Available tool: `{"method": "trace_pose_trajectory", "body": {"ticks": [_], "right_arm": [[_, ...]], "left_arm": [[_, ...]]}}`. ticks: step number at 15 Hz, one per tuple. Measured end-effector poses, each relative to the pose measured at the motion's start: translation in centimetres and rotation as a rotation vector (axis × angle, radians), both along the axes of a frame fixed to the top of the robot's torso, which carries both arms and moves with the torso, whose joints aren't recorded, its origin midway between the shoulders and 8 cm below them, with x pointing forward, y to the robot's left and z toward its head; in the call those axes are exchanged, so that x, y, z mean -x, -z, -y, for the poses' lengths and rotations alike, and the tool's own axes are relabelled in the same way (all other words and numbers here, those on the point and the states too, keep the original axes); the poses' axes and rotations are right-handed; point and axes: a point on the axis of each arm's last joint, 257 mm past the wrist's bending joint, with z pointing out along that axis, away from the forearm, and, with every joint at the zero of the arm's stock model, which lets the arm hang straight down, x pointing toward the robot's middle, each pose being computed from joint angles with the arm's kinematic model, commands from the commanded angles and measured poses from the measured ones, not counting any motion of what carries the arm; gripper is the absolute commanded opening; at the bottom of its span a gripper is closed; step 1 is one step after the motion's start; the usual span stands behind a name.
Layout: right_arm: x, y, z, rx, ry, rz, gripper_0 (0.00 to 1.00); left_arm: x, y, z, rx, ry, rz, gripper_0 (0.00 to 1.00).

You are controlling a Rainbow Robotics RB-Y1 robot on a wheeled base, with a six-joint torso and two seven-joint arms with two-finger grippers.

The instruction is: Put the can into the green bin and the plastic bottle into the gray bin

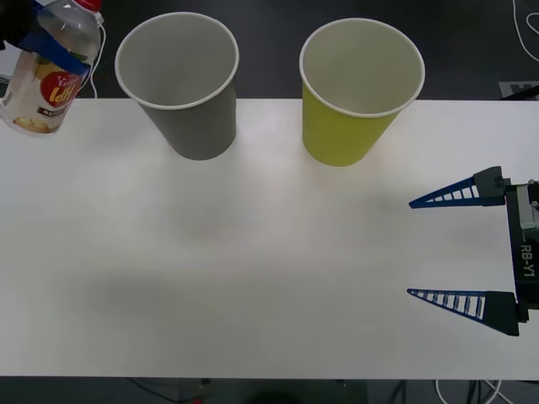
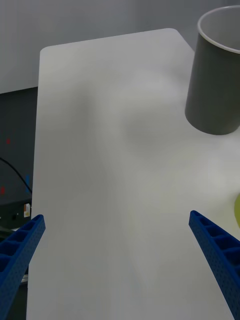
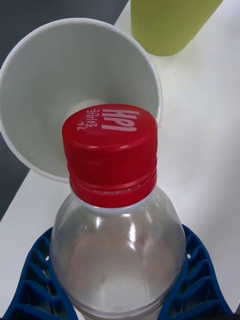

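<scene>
At your far left, the left end effector point(image 1: 59, 57) is clenched around the small clear plastic bottle with a red cap and red-and-yellow label point(image 1: 46, 80), holding it tilted in the air beside the large gray paper-cup-shaped bin point(image 1: 181, 80). Next stands the large yellow-green paper-cup-shaped bin point(image 1: 354, 93), upright on the white desk point(image 1: 253, 278). At your right, the right end effector point(image 1: 446, 248) hangs released above the desk, fingers spread wide.
</scene>
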Motion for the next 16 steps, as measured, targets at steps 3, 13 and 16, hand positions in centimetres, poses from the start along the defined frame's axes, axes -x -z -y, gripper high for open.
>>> {"method": "trace_pose_trajectory", "body": {"ticks": [3, 13, 16], "right_arm": [[0.0, 0.0, 0.0, 0.000, 0.000, 0.000, 1.00], [0.0, 0.0, 0.0, 0.000, 0.000, 0.000, 1.00], [0.0, 0.0, 0.0, 0.000, 0.000, 0.000, 1.00]], "left_arm": [[-1.6, -1.1, 0.8, -0.035, 0.004, 0.002, 0.00], [-5.4, -2.2, 4.1, -0.038, 0.032, 0.000, 0.00], [-5.9, -2.3, 5.1, -0.046, 0.032, 0.006, 0.00]]}}
